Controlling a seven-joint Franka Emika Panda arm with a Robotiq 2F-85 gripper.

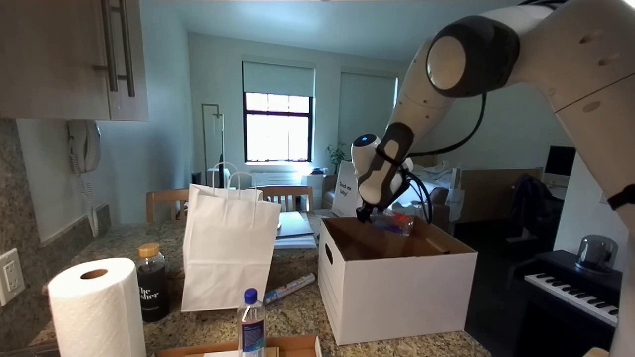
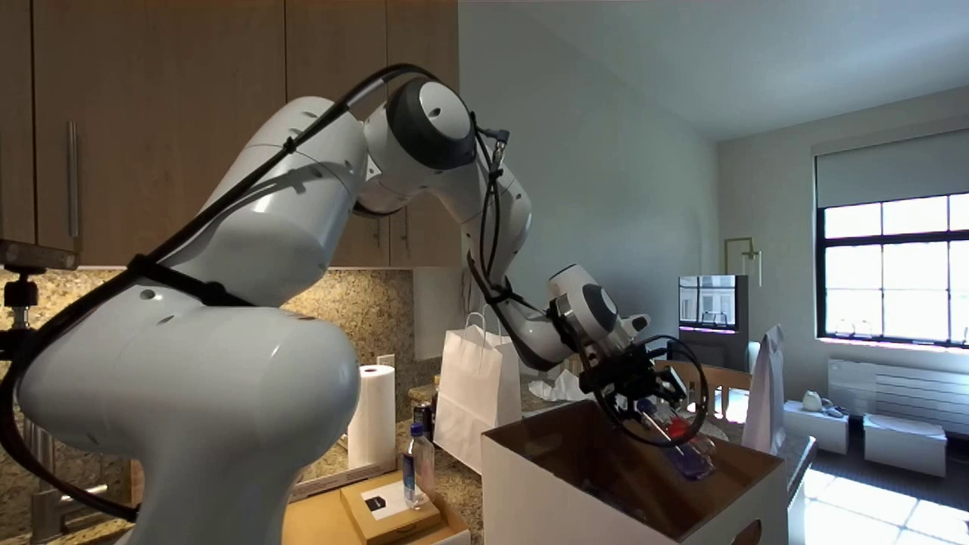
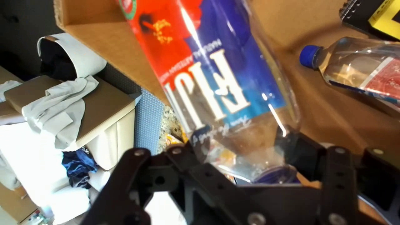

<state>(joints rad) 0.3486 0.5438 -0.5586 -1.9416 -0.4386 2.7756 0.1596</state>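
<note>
Your gripper (image 3: 243,145) has both fingers (image 3: 301,153) clamped on a clear bottle (image 3: 215,78), tilted and not yet released at the mouth of the white box (image 1: 402,297), where another bottle (image 3: 364,68) already lies, while a third bottle (image 2: 418,469) stands outside to its left.

Gripper (image 3: 243,143): black
Held bottle (image 3: 215,72): clear, with red, purple and blue label, 4 white letters
Box (image 1: 402,297) near edge of countertop (image 1: 295,317): white outside, brown inside
Lying bottle (image 3: 356,67): clear, blue cap, red-and-white label
Countertop: speckled beige and brown
</note>
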